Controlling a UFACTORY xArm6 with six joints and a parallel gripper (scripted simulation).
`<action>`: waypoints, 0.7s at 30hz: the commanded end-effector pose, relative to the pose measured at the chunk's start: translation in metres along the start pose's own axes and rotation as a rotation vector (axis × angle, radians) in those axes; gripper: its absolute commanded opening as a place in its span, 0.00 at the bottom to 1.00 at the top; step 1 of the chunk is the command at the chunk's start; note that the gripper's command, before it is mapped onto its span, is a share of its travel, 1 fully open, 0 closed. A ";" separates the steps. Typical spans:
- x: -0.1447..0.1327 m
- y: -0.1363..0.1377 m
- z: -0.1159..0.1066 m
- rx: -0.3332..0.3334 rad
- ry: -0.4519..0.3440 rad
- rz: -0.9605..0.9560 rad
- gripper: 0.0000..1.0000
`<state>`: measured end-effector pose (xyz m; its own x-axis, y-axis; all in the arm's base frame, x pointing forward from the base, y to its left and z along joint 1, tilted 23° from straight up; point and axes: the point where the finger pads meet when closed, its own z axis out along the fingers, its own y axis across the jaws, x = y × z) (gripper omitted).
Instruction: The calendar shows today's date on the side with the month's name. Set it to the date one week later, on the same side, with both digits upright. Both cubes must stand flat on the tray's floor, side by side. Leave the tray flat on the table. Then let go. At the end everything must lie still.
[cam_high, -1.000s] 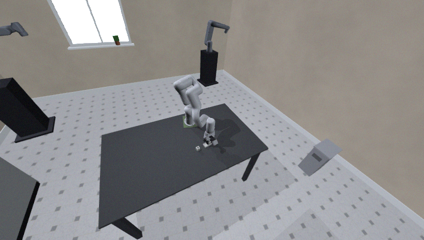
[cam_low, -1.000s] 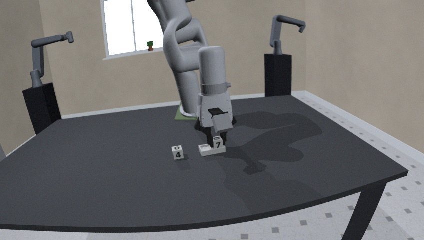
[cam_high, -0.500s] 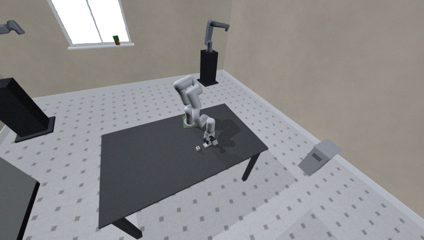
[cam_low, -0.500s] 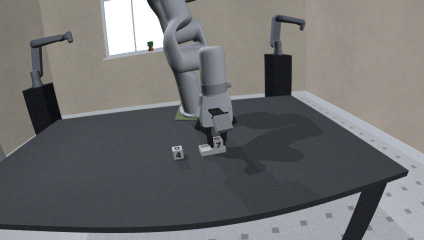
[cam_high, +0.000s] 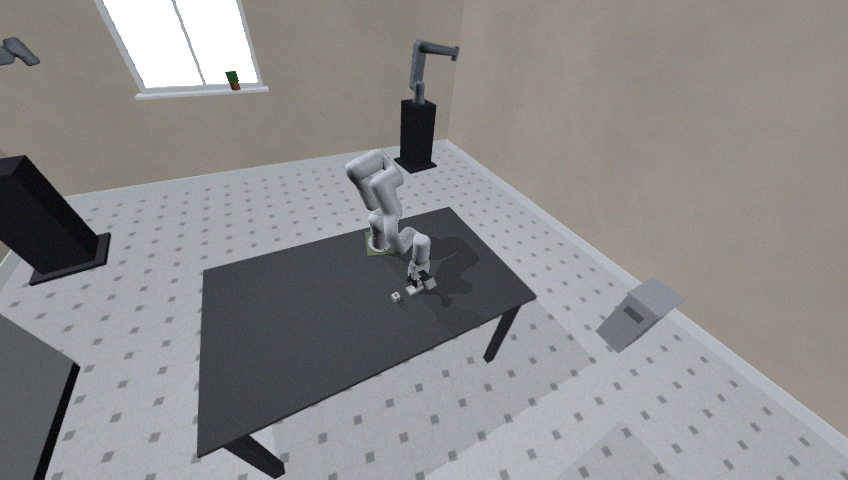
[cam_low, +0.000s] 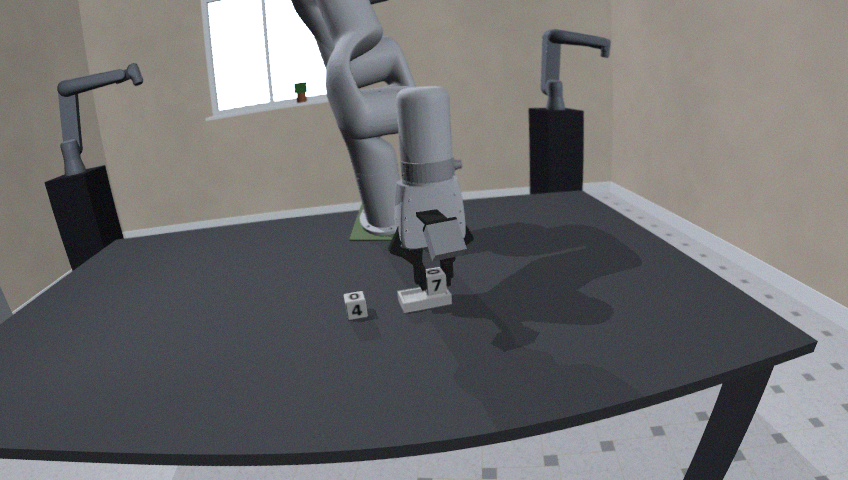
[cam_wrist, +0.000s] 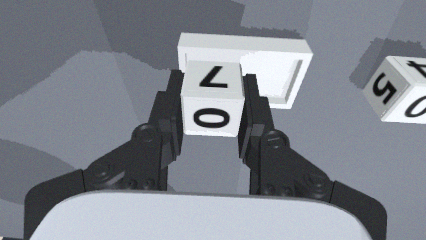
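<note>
The white tray (cam_high: 410, 291) (cam_low: 410, 306) (cam_wrist: 245, 44) lies on the table. One white cube (cam_low: 436, 284) (cam_wrist: 212, 95) is held just above its right half as the exterior camera sees it. It shows an upright 7 to that camera and 0 on top. My gripper (cam_low: 434, 279) (cam_wrist: 212, 91) points down and is shut on this cube, one finger at each side. The other cube (cam_high: 395, 296) (cam_low: 355, 306) (cam_wrist: 392, 84) stands on the table to the left of the tray in the exterior view, showing an upright 4, with 0 on top and 5 on a side. No month name is visible.
The dark table (cam_high: 285, 333) (cam_low: 238, 380) carries the arm on a green base plate (cam_high: 371, 252) (cam_low: 358, 234) behind the tray. The tray's other half, on the loose cube's side, holds no cube. Other arms on black pedestals stand away from the table.
</note>
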<state>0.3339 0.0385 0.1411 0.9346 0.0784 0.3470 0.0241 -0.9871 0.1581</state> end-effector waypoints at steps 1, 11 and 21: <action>0.001 0.000 -0.032 0.001 0.004 0.000 0.29; 0.001 0.000 -0.084 0.001 0.004 0.000 0.29; 0.001 0.000 -0.091 0.001 0.004 0.000 0.29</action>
<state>0.3039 0.0508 0.2220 0.9340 0.0788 0.3485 0.0247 -0.9873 0.1570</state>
